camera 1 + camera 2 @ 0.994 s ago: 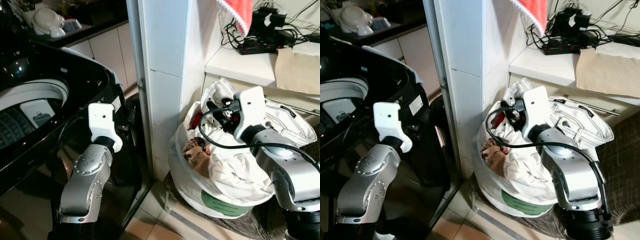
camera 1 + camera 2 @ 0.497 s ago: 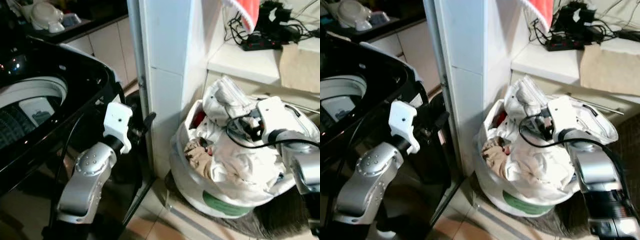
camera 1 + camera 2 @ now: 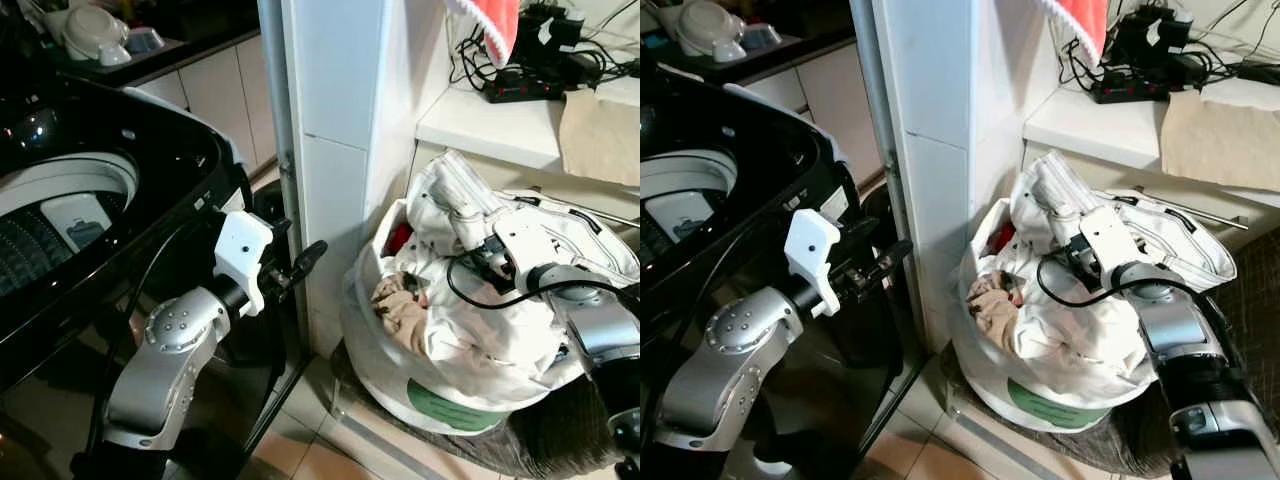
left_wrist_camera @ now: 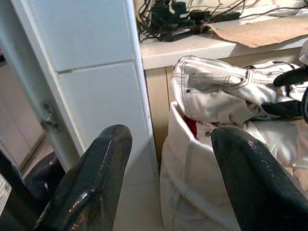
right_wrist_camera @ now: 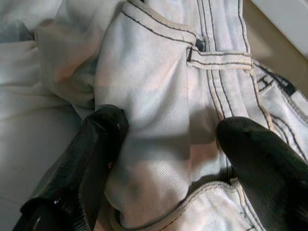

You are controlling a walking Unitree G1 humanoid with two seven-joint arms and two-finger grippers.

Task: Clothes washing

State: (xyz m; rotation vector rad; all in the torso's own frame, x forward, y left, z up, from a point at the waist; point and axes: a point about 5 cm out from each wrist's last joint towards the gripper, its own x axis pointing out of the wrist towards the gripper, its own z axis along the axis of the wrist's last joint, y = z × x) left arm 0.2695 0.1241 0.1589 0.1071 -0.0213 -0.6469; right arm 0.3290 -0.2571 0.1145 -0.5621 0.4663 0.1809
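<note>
Right gripper, fingers spread, presses into white jeans atop the laundry bag; closing shallow may slip off.

The right gripper's fingertips are at the white jeans, but in the head views its own wrist block hides them. The laundry bag covers most of its clothes; a red item shows as a sliver and cannot be identified. The washing machine is cut off by the picture's edge, its drum only partly seen. The red cloth hanging above is cropped at the top. The green label on the bag is too small to read.
</note>
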